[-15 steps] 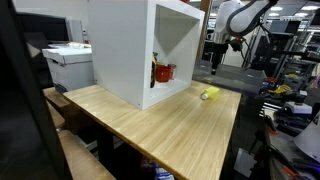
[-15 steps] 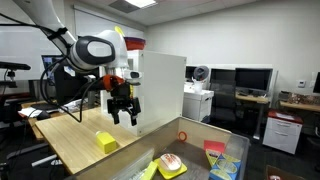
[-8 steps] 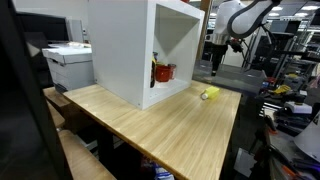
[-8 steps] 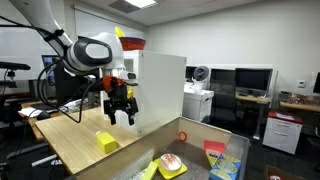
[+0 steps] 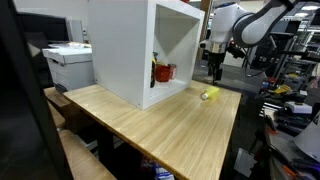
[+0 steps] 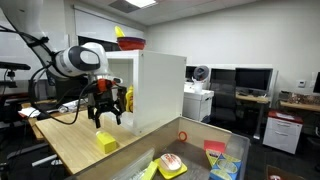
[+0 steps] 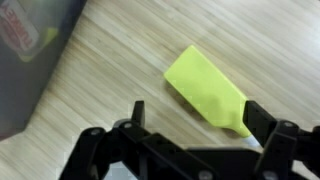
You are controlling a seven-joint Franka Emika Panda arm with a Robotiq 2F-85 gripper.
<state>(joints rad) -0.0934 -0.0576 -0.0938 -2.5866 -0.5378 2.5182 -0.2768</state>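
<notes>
A flat yellow-green bottle lies on the light wooden table; in both exterior views it shows as a small yellow piece. My gripper hangs open just above the table, its two black fingers wide apart with the bottle's near end between and just beyond them. Nothing is held. The gripper hovers above and slightly behind the bottle, and from the opposite side the gripper hangs over the bottle next to the white box.
A tall white open-fronted box stands on the table, with red items inside. A yellow and red bowl stack sits on its top. A bin of colourful objects lies near one camera. A white storage box stands beyond the table.
The arm has swung and the gripper has come down and across toward the yellow bottle. The jaws have stayed open.
</notes>
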